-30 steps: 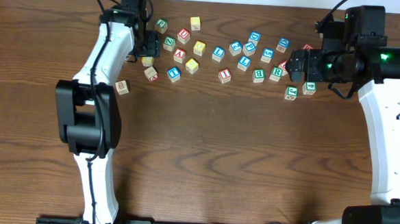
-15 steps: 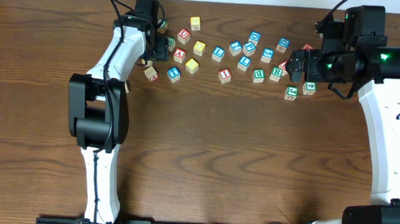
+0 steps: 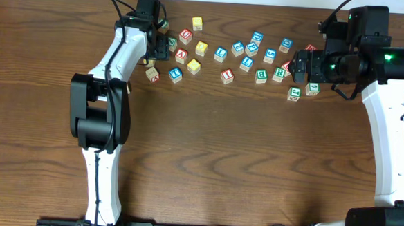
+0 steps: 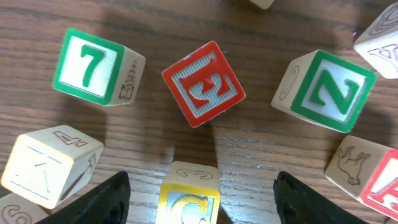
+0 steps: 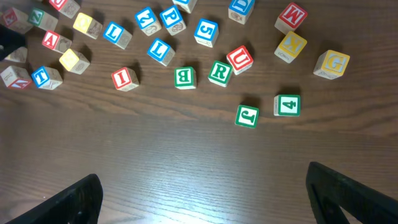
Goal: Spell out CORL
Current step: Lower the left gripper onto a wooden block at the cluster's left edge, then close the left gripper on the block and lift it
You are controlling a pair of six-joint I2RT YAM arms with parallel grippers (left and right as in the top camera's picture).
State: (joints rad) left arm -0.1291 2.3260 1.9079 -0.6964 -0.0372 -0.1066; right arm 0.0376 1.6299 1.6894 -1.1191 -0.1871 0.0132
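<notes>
Roughly two dozen alphabet cubes (image 3: 227,75) and two robot arms (image 3: 98,118).

Table (image 5: 186,174) dark grained wood, slight sheen; red-faced cube (image 4: 203,83) pale bare wood, painted face ribbed; fingers (image 4: 102,202) matt black.

Bright, even light, soft shadows, mild sheen on the table (image 5: 186,168).

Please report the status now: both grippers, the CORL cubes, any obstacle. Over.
Left gripper open, yellow-framed cube between its jaws, not gripped. Right gripper open, empty. Green R cube among the others, unplaced. Red cube just ahead of the yellow one.
</notes>
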